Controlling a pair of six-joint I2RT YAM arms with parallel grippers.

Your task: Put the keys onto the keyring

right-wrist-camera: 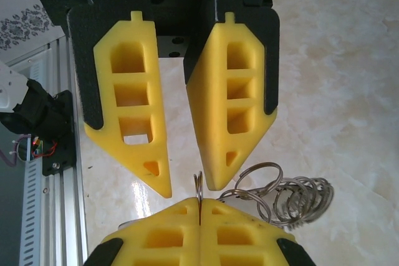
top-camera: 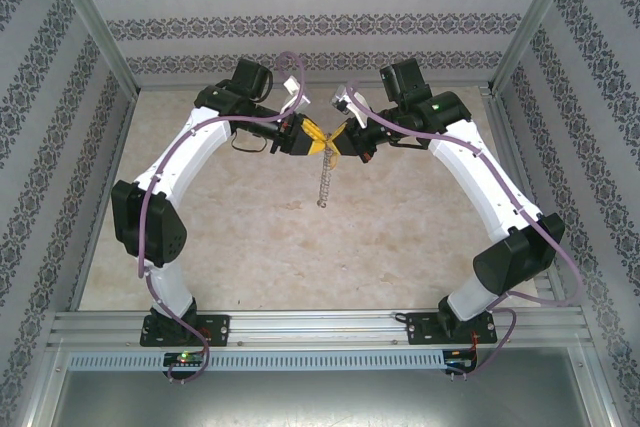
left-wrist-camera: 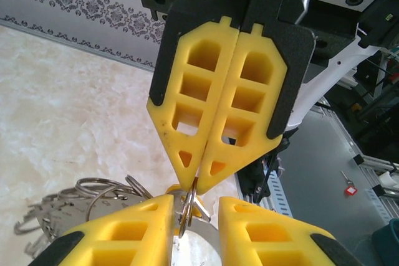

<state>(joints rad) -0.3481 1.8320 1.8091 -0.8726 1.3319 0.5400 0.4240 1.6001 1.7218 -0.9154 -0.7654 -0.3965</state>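
While right hand (right-wrist-camera: 199, 202) pinches it — keyring (right-wrist-camera: 290, 200) between tips of left hand (right-wrist-camera: 187, 186).

The left arm (top-camera: 185, 162) and right arm (top-camera: 480, 172) arched inward, wrists level, grippers meeting tip to tip. The right gripper (left-wrist-camera: 198, 182) was pinched tight on the keyring (left-wrist-camera: 190, 202). The left gripper (right-wrist-camera: 187, 185) had its jaws apart.

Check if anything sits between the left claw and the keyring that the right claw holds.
Nothing visible does. The right claw pinches the keyring by its edge, and that edge stands in the open gap of the left claw. The bunch of rings hangs off to the side, outside the gap.
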